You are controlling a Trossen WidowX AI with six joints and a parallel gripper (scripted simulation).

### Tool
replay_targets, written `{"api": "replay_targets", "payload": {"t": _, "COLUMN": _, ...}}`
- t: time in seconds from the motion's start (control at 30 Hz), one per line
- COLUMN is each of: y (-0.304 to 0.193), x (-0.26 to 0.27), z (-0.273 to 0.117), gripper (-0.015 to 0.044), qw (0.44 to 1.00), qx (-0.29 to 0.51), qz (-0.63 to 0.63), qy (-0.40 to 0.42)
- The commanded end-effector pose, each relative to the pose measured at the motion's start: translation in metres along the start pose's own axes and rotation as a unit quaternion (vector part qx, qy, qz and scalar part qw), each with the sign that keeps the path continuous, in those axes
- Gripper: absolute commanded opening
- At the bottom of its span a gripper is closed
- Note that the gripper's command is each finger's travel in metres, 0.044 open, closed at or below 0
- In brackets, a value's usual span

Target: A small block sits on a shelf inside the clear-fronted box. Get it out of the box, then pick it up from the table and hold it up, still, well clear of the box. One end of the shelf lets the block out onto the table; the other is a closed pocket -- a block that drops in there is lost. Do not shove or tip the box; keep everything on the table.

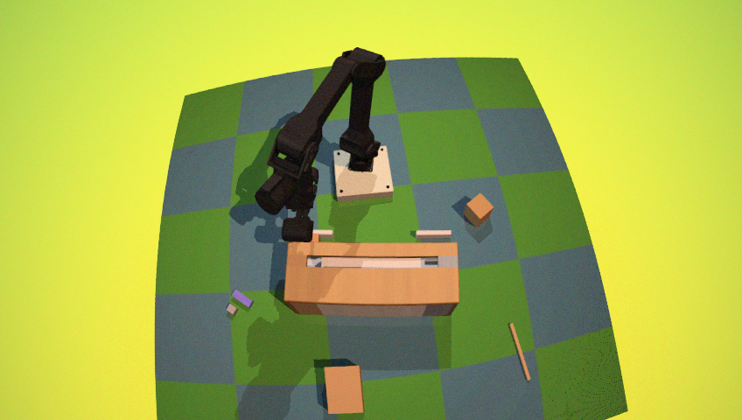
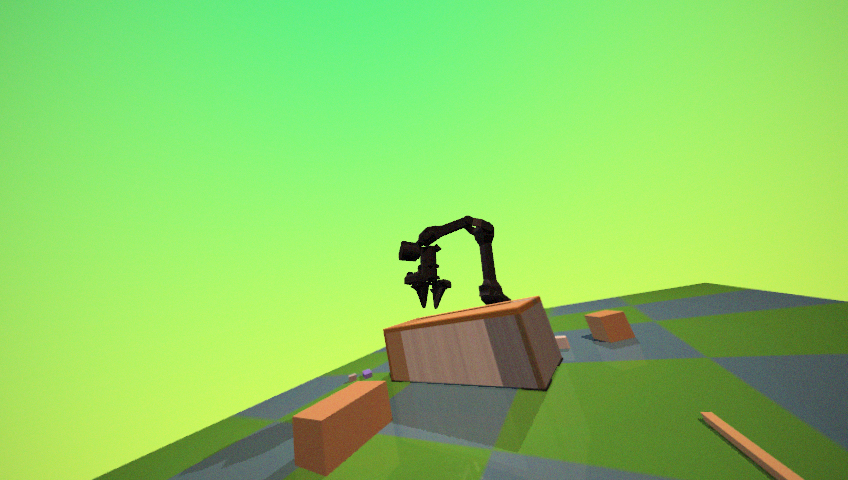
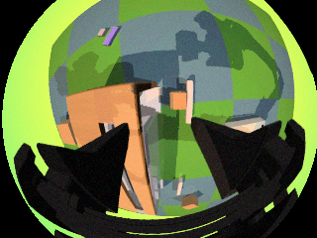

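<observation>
Item 1, gripper (image 2: 432,304): hangs fingers-down off the box's end nearest the left edge of the tabletop in the top view, on the arm's side; fingertips near the level of the box top in the exterior view; jaws a little over half open, nothing between them

Item 2, block (image 1: 315,237): small, orange, out of the box and on the tabletop, just beside the box's long side that faces the arm, near its left end; touching or nearly touching a short pale strip (image 1: 324,233); in the wrist view it lies ahead of the fingertips, between them in the picture

Item 3, box (image 1: 372,278): orange top with a long slot, upright, mid-table

Item 4, second pale strip (image 1: 433,234): along the same side of the box, toward the right edge

Item 5, orange cube (image 1: 478,209): toward the right edge, apart from the box

Item 6, purple piece (image 1: 241,297) and small pinkish piece (image 1: 231,309): near the left edge

Item 7, orange slab (image 1: 343,388): near edge

Item 8, thin stick (image 1: 519,351): toward the near right corner
</observation>
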State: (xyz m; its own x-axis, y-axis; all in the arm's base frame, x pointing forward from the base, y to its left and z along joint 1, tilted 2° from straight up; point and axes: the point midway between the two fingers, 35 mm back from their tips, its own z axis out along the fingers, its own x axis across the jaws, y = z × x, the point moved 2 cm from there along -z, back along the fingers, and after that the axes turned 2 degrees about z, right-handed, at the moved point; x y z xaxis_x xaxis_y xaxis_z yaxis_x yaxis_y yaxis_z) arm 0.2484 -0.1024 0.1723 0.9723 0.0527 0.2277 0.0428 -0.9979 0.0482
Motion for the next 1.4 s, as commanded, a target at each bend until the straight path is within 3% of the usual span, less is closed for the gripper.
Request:
{"api": "replay_targets", "payload": {"t": 0.0, "y": 0.003, "x": -0.009, "z": -0.009, "gripper": 0.0285, "qw": 0.893, "qx": 0.050, "qz": 0.444, "qy": 0.045}}
{"api": "replay_targets", "payload": {"t": 0.33, "y": 0.006, "x": -0.012, "z": -0.013, "gripper": 0.0285, "qw": 0.693, "qx": 0.098, "qz": 0.713, "qy": 0.041}}
{"api": "replay_targets", "payload": {"t": 0.87, "y": 0.006, "x": -0.013, "z": -0.011, "gripper": 0.0285, "qw": 0.689, "qx": 0.098, "qz": 0.717, "qy": 0.041}}
{"api": "replay_targets", "payload": {"t": 1.1, "y": -0.003, "x": -0.030, "z": 0.070, "gripper": 0.0285, "qw": 0.689, "qx": 0.099, "qz": 0.717, "qy": 0.041}}
{"api": "replay_targets", "payload": {"t": 1.37, "y": -0.005, "x": -0.034, "z": 0.082, "gripper": 0.0285, "qw": 0.689, "qx": 0.099, "qz": 0.717, "qy": 0.041}}
